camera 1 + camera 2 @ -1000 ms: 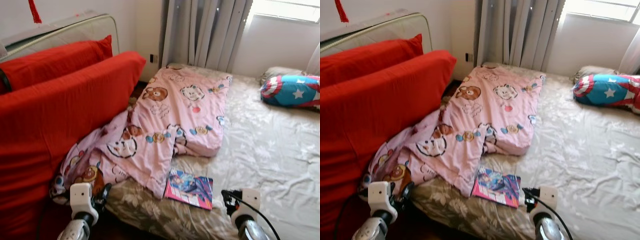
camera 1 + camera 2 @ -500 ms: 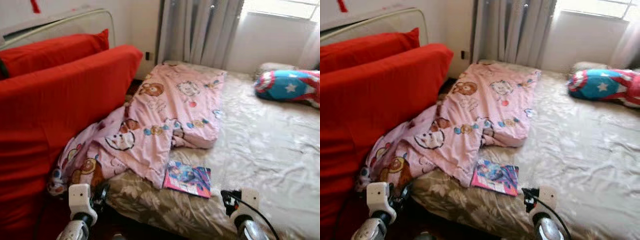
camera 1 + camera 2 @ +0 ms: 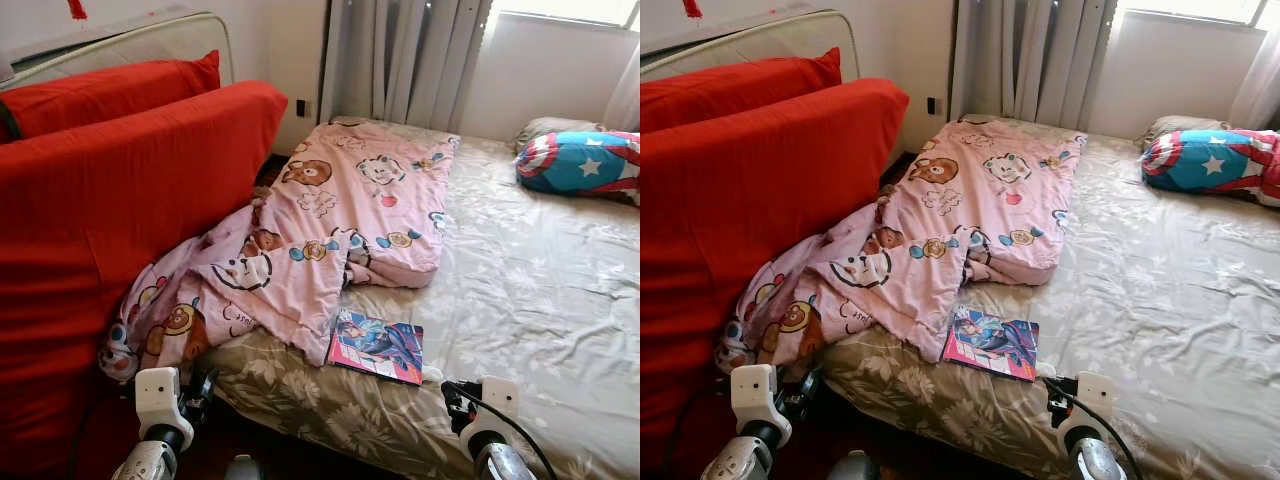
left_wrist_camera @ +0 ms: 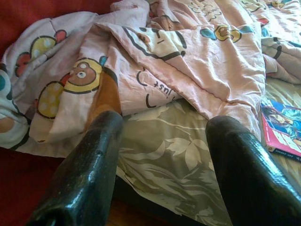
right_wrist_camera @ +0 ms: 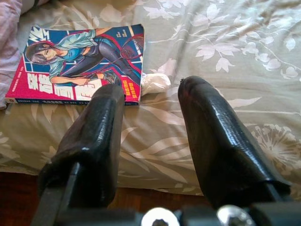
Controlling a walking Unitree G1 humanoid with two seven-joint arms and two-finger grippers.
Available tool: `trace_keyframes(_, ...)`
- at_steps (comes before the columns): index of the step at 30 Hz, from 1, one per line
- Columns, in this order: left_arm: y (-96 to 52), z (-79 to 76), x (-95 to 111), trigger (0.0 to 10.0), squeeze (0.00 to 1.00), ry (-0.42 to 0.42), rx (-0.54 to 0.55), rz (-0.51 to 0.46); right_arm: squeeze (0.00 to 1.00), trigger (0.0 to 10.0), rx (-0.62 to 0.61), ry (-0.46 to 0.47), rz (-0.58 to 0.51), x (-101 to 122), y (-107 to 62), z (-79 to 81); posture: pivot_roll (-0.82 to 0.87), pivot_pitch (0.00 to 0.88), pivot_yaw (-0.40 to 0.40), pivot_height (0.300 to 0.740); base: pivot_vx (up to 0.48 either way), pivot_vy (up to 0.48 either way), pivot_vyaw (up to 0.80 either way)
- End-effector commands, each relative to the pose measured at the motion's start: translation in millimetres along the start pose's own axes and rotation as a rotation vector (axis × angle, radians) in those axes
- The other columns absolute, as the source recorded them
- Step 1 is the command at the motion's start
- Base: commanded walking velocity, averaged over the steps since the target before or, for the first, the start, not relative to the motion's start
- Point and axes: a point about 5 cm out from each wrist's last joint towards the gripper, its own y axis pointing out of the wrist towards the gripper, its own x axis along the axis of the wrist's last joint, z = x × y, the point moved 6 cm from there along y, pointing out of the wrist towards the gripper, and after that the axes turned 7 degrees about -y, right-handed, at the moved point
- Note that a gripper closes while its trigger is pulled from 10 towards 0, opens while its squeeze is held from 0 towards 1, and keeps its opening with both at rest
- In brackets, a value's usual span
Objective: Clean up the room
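- My left gripper (image 4: 162, 165) hangs low at the near edge of the bed, its two black fingers spread apart and empty, pointing at the beige leaf-print bedsheet (image 4: 164, 155).
- My right gripper (image 5: 153, 141) hovers just off the same near edge, fingers parted with nothing between them.
- Just past my right gripper lies a pink-and-blue comic book with a drawn figure on its cover (image 5: 77, 63), flat on the sheet, with a small crumpled white scrap (image 5: 155, 84) touching its corner.
- A rumpled pink quilt printed with cartoon bears (image 3: 330, 230) lies beside the book, one end spilling off the bed's left side.
- A big red cushion (image 3: 110, 230) leans against that side, touching the quilt.
- Far right, near the grey curtains (image 3: 400, 60), rests a blue, red and white star-print pillow (image 3: 580, 162).
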Motion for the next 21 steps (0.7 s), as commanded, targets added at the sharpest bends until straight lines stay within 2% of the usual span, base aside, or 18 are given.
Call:
trace_keyframes(1,1.6,1.9,1.6,10.0,0.0,-0.003,0.007,0.005,0.0,10.0,-0.005,0.012,-0.012,4.0,1.5,-0.3,0.06,0.0,-0.073,0.646,0.0,0.0,0.0)
trace_keyframes(21,1.3,2.6,0.3,10.0,0.0,-0.01,0.015,0.011,0.0,10.0,0.01,0.012,-0.006,2.7,2.0,6.0,0.07,0.0,-0.07,0.646,0.0,0.0,0.0)
